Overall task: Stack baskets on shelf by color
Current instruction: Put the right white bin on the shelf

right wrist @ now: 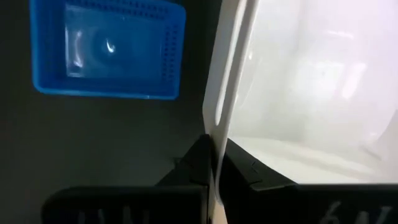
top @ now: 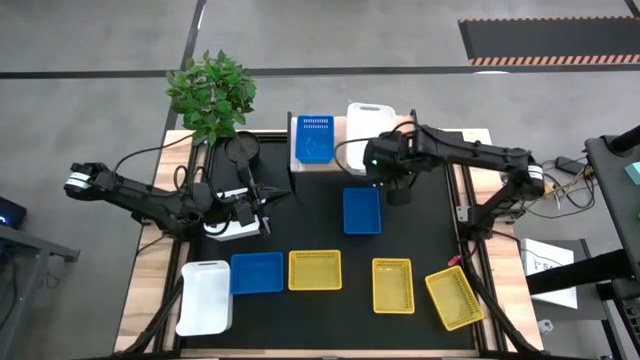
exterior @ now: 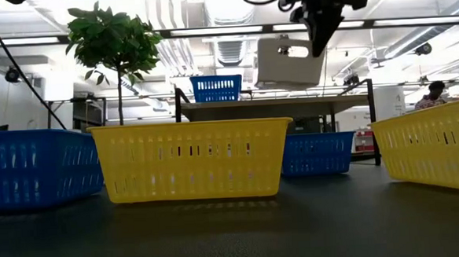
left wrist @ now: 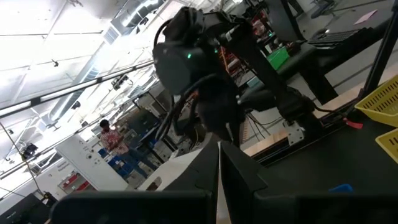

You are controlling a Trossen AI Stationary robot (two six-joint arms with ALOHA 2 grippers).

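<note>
We see the right gripper point(top: 392, 178) clamped on a white basket's point(top: 368, 125) rim, lifted by the shelf point(top: 341, 135) (one blue basket point(top: 313, 139) on it), the left gripper point(top: 250, 207) pinching another white basket point(top: 236, 226); three yellow point(top: 315, 269), two blue point(top: 361, 210), one white point(top: 206, 297) below.

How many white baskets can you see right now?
3: one white basket at the mat's front-left corner, one under the left gripper, one held over the shelf.
</note>
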